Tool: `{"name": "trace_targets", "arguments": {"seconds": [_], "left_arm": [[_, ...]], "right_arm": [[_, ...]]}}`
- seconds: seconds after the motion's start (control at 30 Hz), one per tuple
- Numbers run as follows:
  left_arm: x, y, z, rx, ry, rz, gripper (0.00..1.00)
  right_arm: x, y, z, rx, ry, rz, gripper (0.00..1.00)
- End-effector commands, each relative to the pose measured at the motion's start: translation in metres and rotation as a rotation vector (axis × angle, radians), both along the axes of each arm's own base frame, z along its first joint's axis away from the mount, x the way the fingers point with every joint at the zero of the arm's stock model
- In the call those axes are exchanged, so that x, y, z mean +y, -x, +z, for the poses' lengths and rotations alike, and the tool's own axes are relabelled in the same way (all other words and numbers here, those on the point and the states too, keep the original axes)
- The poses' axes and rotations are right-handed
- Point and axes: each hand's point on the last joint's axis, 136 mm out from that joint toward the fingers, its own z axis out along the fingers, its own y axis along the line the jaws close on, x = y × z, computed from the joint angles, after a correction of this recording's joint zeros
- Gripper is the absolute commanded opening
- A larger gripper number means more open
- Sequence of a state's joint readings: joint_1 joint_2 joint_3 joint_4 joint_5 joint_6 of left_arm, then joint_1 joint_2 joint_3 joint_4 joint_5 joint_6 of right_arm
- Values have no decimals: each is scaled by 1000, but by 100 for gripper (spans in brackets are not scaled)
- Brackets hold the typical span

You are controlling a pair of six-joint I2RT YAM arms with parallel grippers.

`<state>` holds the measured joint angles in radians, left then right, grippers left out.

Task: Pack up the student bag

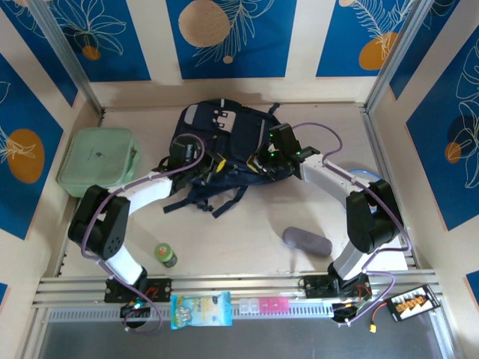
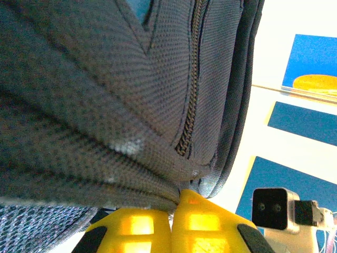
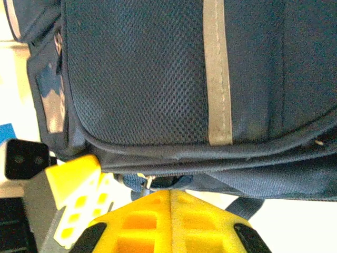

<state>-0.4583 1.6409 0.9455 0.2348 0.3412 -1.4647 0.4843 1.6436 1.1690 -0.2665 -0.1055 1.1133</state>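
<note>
We see a pale table (image 1: pixel 247 239); the student bag (image 1: pixel 224 127) lies on it. So do a green box (image 1: pixel 97 161), bottle (image 1: pixel 165 255) and pouch (image 1: pixel 305 241).

You're in a robot lab cell: a table (image 1: pixel 247 224) boxed in by blue-printed wall panels (image 1: pixel 224 56) on aluminium framing (image 1: pixel 63 52), with a rail (image 1: pixel 239 286) along the near edge.

Mint case (image 1: pixel 97 161), small bottle (image 1: pixel 165 254), grey pouch (image 1: pixel 305 241)
</note>
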Motion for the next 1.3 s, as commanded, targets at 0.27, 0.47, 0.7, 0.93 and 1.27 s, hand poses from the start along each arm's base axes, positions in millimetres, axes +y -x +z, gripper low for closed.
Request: {"name": "trace_targets", "arguments": {"seconds": [0.27,0.47,0.7,0.93,1.27], "left_arm": [[-8,-9,19,-47,38,-26,0],[-9,-9,22,-54,43,-28,0],[-9,-10,24,-57,47,-28,0],[-10,-10,26,-59,55,-30,0],[-10,-11,28,-62,63,-27,0]], "right_arm": [[36,20,8,20,12,64,38],[51,20,2,64,25,62,39],[58,17,-9,106,27,53,39],[60,15,-20,126,60,37,34],[57,13,-28,132,91,35,20]]}}
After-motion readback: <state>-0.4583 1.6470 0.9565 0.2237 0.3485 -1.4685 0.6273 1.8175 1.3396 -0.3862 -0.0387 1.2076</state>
